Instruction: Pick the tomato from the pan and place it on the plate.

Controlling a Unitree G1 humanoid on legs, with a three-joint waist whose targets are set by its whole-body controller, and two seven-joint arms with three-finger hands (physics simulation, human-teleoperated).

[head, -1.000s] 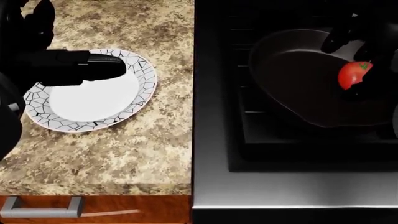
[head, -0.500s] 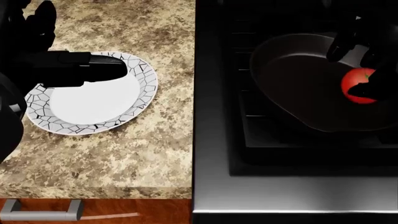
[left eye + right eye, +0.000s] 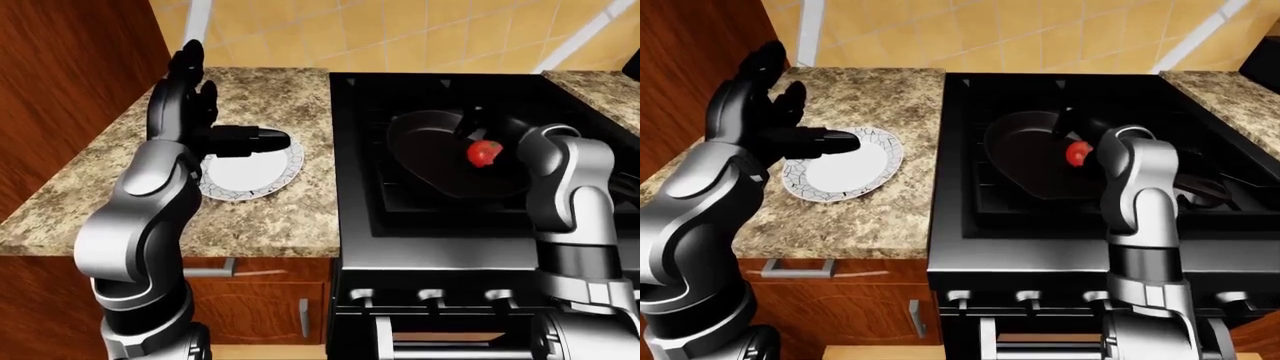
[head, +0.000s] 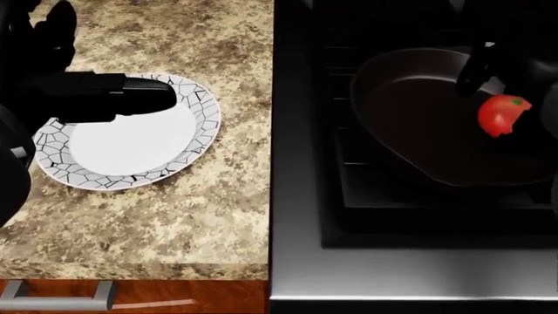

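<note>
A red tomato is over the right part of the black pan on the stove, partly covered by dark fingers. My right hand reaches in from the right, and its fingers close round the tomato; one fingertip stands over the pan's upper rim. In the left-eye view the tomato sits against that hand just above the pan floor. A white plate with a black crackle rim lies on the counter to the left. My left hand is open and empty, raised over the plate's left side.
The granite counter holds only the plate. The black stove top with its grates lies to the right. A wood cabinet wall stands at the left, and a tiled wall is behind.
The whole head view shifted down slightly, so the camera moved. The tomato and my right hand drifted a little right and down, then slightly back up. The left hand stayed over the plate.
</note>
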